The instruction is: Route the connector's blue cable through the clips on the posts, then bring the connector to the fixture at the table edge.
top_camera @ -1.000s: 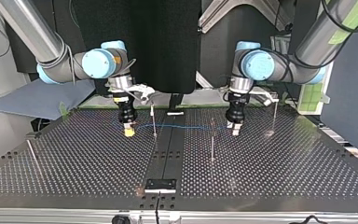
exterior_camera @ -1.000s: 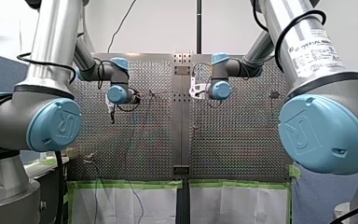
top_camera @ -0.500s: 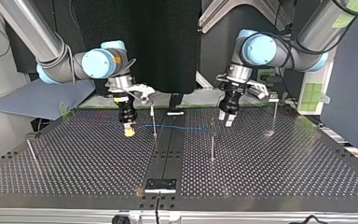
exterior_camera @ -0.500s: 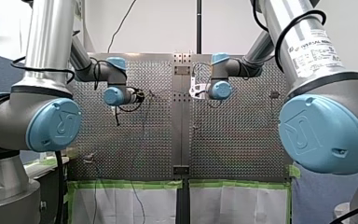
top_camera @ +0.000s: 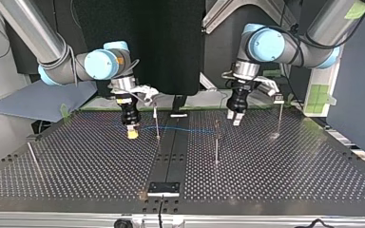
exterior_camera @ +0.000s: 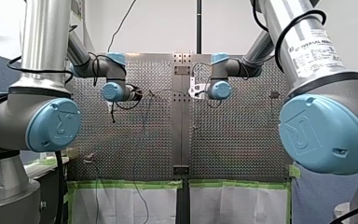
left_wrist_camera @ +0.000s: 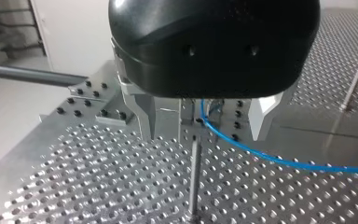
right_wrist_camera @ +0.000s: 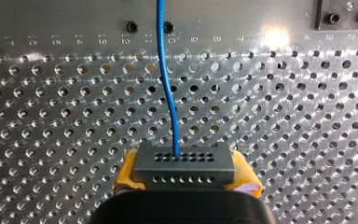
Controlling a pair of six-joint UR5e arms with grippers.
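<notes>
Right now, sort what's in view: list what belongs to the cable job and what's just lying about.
Job: blue cable; connector, gripped by my right end effector; posts with clips; fixture; my left end effector, open.
Lying about: blue-grey sheet; green tape.

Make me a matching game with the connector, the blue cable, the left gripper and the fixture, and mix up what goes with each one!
Things:
1. connector
2. blue cable
3. left gripper
4. fixture

Places and states:
A. open, holding nothing
B. at the edge of the table
C. clamped between yellow pads
D. runs out of the connector

Pairs: 1-C, 2-D, 3-A, 4-B.
</notes>
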